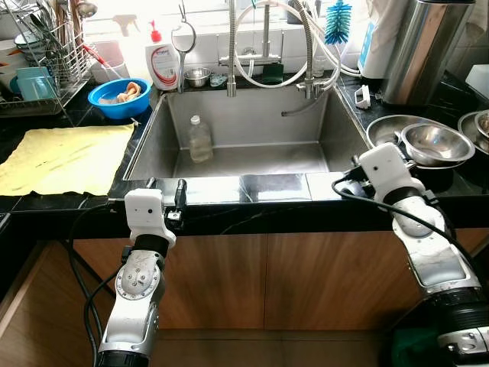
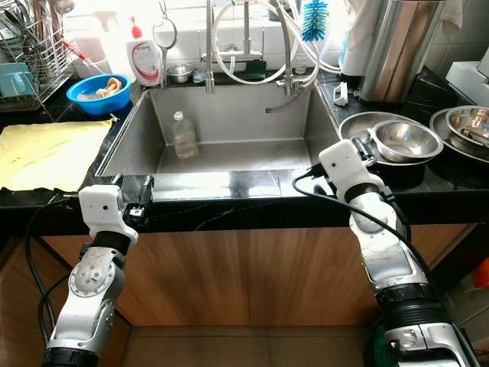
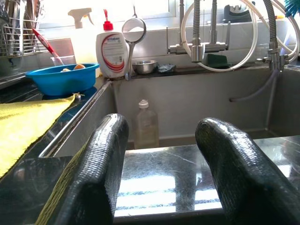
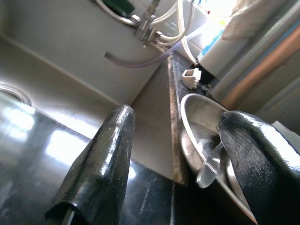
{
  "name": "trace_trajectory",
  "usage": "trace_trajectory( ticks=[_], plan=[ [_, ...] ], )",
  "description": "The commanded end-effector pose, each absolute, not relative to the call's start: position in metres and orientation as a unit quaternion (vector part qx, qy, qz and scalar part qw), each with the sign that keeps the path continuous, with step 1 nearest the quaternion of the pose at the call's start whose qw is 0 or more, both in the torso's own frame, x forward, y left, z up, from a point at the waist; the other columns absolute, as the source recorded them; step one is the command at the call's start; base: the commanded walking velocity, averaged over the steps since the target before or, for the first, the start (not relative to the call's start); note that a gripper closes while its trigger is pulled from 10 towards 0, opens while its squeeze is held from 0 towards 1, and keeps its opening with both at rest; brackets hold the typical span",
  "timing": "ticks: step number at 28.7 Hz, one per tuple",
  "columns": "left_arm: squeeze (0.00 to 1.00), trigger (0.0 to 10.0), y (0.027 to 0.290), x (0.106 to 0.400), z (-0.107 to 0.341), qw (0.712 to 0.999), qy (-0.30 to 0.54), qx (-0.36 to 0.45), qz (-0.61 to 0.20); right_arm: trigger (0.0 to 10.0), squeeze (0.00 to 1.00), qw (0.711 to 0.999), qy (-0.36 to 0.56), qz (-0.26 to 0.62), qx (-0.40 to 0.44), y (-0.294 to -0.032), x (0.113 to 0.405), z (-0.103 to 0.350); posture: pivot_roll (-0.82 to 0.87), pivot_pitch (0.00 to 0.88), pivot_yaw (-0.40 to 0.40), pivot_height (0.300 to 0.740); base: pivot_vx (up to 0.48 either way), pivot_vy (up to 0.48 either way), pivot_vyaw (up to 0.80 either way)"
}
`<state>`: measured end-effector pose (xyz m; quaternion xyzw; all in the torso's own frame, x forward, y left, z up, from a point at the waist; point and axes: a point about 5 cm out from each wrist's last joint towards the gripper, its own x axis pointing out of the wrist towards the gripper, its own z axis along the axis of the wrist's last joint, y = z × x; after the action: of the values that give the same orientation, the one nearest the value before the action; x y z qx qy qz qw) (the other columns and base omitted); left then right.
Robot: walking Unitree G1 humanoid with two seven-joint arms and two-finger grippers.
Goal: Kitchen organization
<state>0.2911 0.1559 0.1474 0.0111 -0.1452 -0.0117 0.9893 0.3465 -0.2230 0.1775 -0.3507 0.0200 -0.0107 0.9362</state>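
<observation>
My left claw (image 1: 164, 186) sits at the near counter edge, just right of the sink's near-left corner, fingers spread with nothing between them, pointing far across the counter lip. Left arm folded up from below, wrist level with the countertop.

My right claw (image 1: 353, 174) is at the near-right corner of the sink, also spread and empty, angled toward the far right. Right forearm rises steeply from below, wrist cocked over the counter edge.

Sink (image 1: 150, 134) between the two claws. One thing in it: a clear bottle (image 1: 200, 139), upright, long axis vertical, white cap on top, standing in the basin's left half toward the far wall. From my left claw it lies straight ahead, slightly right, and lower, down in the basin. From my right claw it lies well to the left. Judgement: left arm is the nearer one, and the reach goes forward and down over the lip.

Just beyond my right claw, on the right counter: stacked steel bowls (image 1: 435, 144), close to that claw's line.

Left counter: yellow cloth (image 1: 65, 157) lying flat; beyond it a blue bowl (image 1: 118, 98). Far ledge: soap bottle (image 1: 162, 64) left of the tap (image 1: 231, 47).
</observation>
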Motion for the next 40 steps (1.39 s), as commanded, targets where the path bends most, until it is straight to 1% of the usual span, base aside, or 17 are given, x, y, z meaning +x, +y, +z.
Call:
trace_trajectory(
  ticks=[1, 4, 11, 15, 19, 20, 22, 23, 24, 25, 26, 28, 29, 30, 40],
  plan=[
    [0.00, 10.0, 0.157, 0.292, 0.147, 0.990, -0.140, 0.012, -0.015, 10.0, 0.00, 0.932, 0.022, -0.018, -0.360, -0.227, 0.350, 0.185, -0.13, 0.000, 0.083, 0.740, 0.000, 0.000, 0.00],
    [0.00, 10.0, 0.157, 0.292, 0.148, 0.990, -0.141, 0.013, -0.014, 10.0, 0.00, 0.929, 0.037, -0.039, -0.366, -0.235, 0.350, 0.185, -0.13, 0.000, 0.083, 0.740, 0.000, 0.000, 0.00],
    [0.00, 10.0, 0.157, 0.292, 0.148, 0.990, -0.141, 0.013, -0.017, 10.0, 0.00, 0.928, 0.056, -0.062, -0.363, -0.245, 0.348, 0.183, -0.13, 0.000, 0.087, 0.740, 0.000, 0.000, 0.00],
    [0.00, 10.0, 0.156, 0.293, 0.148, 0.990, -0.141, 0.013, -0.018, 10.0, 0.00, 0.926, 0.077, -0.073, -0.364, -0.250, 0.348, 0.179, -0.13, 0.000, 0.088, 0.740, 0.000, 0.000, 0.00],
    [0.00, 10.0, 0.156, 0.292, 0.148, 0.990, -0.141, 0.013, -0.019, 10.0, 0.00, 0.925, 0.075, -0.078, -0.365, -0.251, 0.348, 0.180, -0.13, 0.000, 0.087, 0.740, 0.000, 0.000, 0.00],
    [0.00, 10.0, 0.156, 0.292, 0.147, 0.990, -0.140, 0.013, -0.019, 8.2, 0.00, 0.925, 0.073, -0.078, -0.364, -0.251, 0.348, 0.180, -0.13, 0.000, 0.087, 0.740, 0.000, 0.000, 0.00],
    [0.00, 10.0, 0.157, 0.292, 0.147, 0.990, -0.140, 0.014, -0.019, 8.2, 0.00, 0.926, 0.072, -0.078, -0.362, -0.250, 0.348, 0.181, -0.13, 0.000, 0.087, 0.740, 0.000, 0.000, 0.00],
    [0.00, 10.0, 0.157, 0.292, 0.147, 0.990, -0.140, 0.014, -0.018, 1.7, 0.00, 0.926, 0.071, -0.080, -0.362, -0.250, 0.348, 0.182, -0.13, 0.000, 0.087, 0.740, 0.000, 0.000, 0.00],
    [0.00, 10.0, 0.157, 0.292, 0.147, 0.990, -0.140, 0.014, -0.018, 1.7, 0.00, 0.925, 0.071, -0.082, -0.363, -0.250, 0.349, 0.182, -0.13, 0.000, 0.087, 0.740, 0.000, 0.000, 0.00],
    [0.00, 10.0, 0.157, 0.292, 0.147, 0.990, -0.140, 0.013, -0.017, 1.3, 0.00, 0.925, 0.068, -0.084, -0.363, -0.250, 0.349, 0.183, -0.13, 0.000, 0.086, 0.740, 0.000, 0.000, 0.00],
    [0.00, 10.0, 0.157, 0.292, 0.147, 0.990, -0.139, 0.014, -0.017, 3.6, 0.00, 0.925, 0.067, -0.084, -0.363, -0.250, 0.349, 0.183, -0.13, 0.000, 0.086, 0.740, 0.000, 0.000, 0.00],
    [0.00, 10.0, 0.157, 0.292, 0.147, 0.990, -0.139, 0.014, -0.018, 3.6, 0.00, 0.925, 0.067, -0.084, -0.363, -0.250, 0.349, 0.183, -0.13, 0.000, 0.086, 0.740, 0.000, 0.000, 0.00],
    [0.00, 10.0, 0.157, 0.292, 0.146, 0.990, -0.139, 0.013, -0.018, 9.5, 0.00, 0.925, 0.068, -0.084, -0.363, -0.250, 0.349, 0.183, -0.13, 0.000, 0.086, 0.740, 0.000, 0.000, 0.00],
    [0.00, 10.0, 0.157, 0.292, 0.146, 0.990, -0.138, 0.013, -0.018, 10.0, 0.00, 0.925, 0.067, -0.086, -0.363, -0.250, 0.350, 0.183, -0.13, 0.000, 0.086, 0.740, 0.000, 0.000, 0.00],
    [0.00, 10.0, 0.156, 0.291, 0.146, 0.990, -0.138, 0.012, -0.016, 10.0, 0.00, 0.925, 0.058, -0.091, -0.363, -0.252, 0.353, 0.186, -0.13, 0.000, 0.083, 0.740, 0.000, 0.000, 0.00]
  ],
)
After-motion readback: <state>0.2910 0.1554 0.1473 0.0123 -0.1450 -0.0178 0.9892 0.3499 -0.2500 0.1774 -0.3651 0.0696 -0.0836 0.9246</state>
